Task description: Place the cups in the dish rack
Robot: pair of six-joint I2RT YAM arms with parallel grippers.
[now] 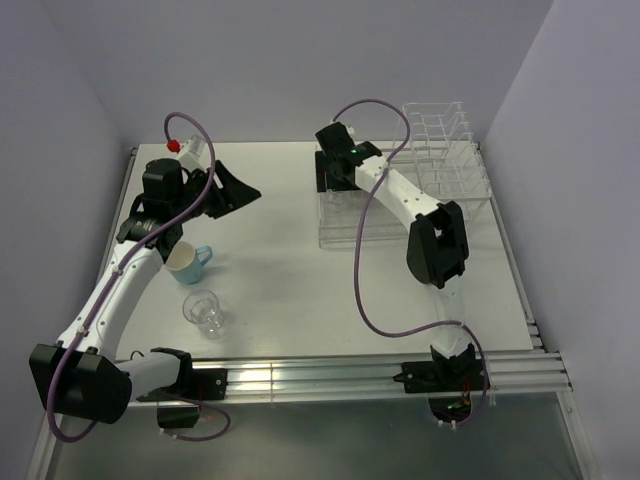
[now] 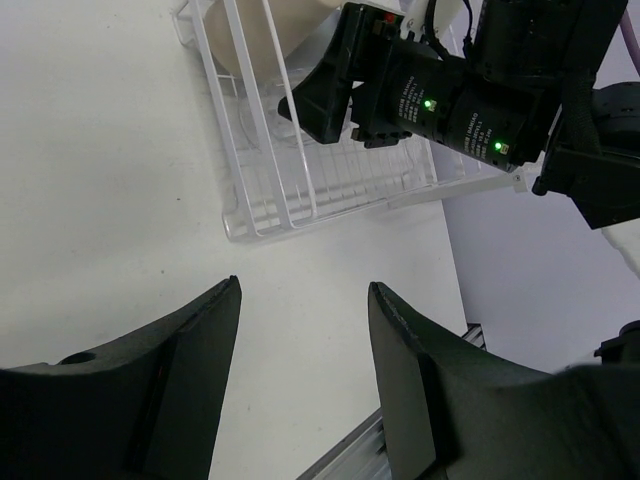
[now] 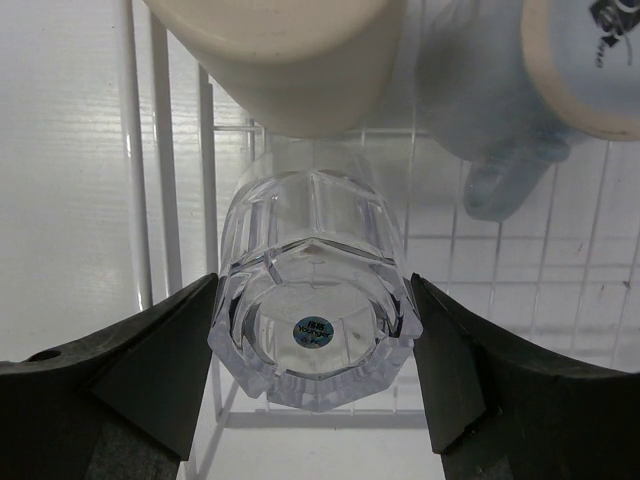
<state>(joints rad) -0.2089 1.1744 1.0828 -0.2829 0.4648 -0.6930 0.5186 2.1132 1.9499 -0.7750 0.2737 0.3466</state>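
Note:
My right gripper is shut on a clear tumbler, held base toward the camera over the near end of the white wire dish rack. Beyond the tumbler, a tan paper cup and a light blue cup rest in the rack. In the top view the right gripper hangs over the rack's left end. My left gripper is open and holds nothing, raised above the table's left side. A light blue handled mug and a second clear tumbler stand on the table below it.
The rack's tall plate dividers rise at its far end. Grey walls close in the table at the back and both sides. A metal rail runs along the near edge by the arm bases. A purple cable loops from the right arm.

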